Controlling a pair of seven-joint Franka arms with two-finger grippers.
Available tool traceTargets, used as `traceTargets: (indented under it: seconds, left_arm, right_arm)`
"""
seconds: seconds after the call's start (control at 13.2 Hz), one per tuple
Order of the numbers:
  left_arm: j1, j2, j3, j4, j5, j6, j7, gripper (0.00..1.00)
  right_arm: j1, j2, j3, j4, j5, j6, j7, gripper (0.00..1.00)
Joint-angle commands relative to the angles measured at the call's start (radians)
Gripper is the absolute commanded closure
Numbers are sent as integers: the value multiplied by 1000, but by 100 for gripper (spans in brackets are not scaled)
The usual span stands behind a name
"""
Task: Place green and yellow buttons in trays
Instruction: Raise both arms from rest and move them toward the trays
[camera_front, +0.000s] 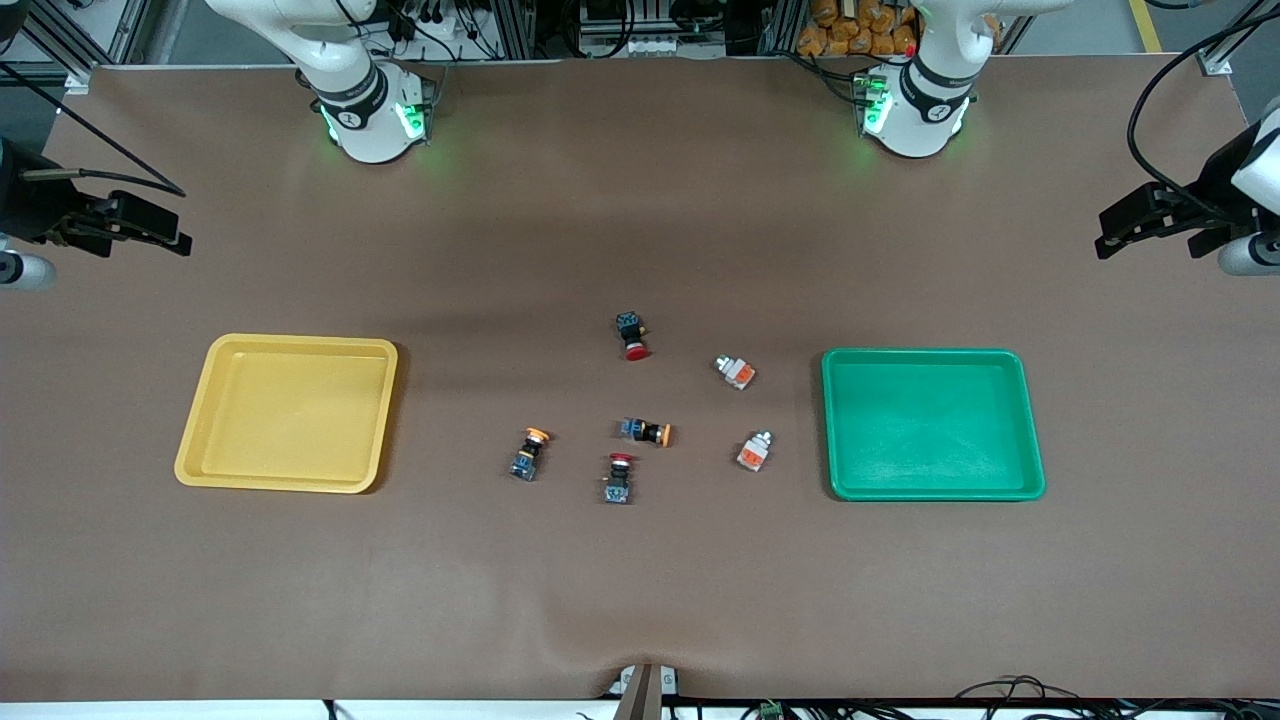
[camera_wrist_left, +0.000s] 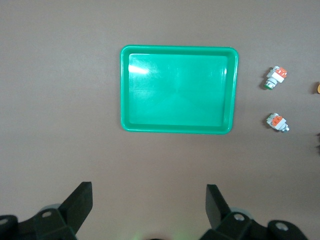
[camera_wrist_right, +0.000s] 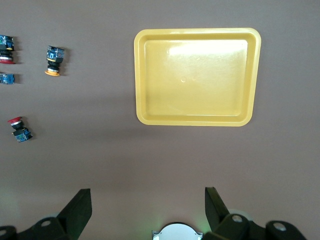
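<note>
Buttons (camera_front: 740, 372) loose mid-counter (camera_front: 640, 600), between empty yellow tray (camera_front: 288, 412) and green tray (camera_front: 931, 423); sorting unstarted. Left pincer (camera_wrist_left: 149, 210) and right pincer (camera_wrist_right: 148, 210) spread wide, parked high at counter's ends.

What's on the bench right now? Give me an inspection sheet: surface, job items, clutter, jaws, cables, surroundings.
Surface: brown table, smooth at the edge nearest the front camera.
Job items: yellow tray and green tray both empty; yellow-capped buttons and white buttons lie on the table between the trays.
Clutter: two red-capped switches among the buttons.
Grippers: left gripper and right gripper wait at the table's ends, jaws open, empty.
Cables: black cable runs to the left arm.
Surroundings: frames and wiring by the bases.
</note>
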Motion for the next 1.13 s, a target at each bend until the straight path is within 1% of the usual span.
traceTargets:
  seconds: [0.0, 0.45, 0.68, 0.75, 0.91, 0.98, 1.06]
  left_arm:
    - [0, 11, 2, 22, -18, -15, 24, 0]
    - [0, 29, 2, 24, -27, -14, 28, 0]
    - [-3, 58, 2, 22, -38, -12, 27, 0]
    - [-9, 72, 2, 22, -38, -8, 25, 0]
    - [-16, 98, -2, 17, -38, 0, 18, 0]
    - [-25, 109, -6, 11, -41, 11, 16, 0]
    - [-34, 126, -7, 7, -41, 23, 12, 0]
  right_arm:
    - [-21, -10, 12, 10, -16, -17, -11, 0]
    - [-23, -3, 11, 10, -16, -14, 1, 0]
    - [-21, 7, 12, 19, -3, -8, 116, 0]
    - [-18, 23, 12, 29, -1, -3, 127, 0]
    - [12, 68, 18, 51, -2, 20, 138, 0]
    - [48, 90, 17, 60, -7, 38, 158, 0]
    - [71, 104, 17, 62, -6, 58, 212, 0]
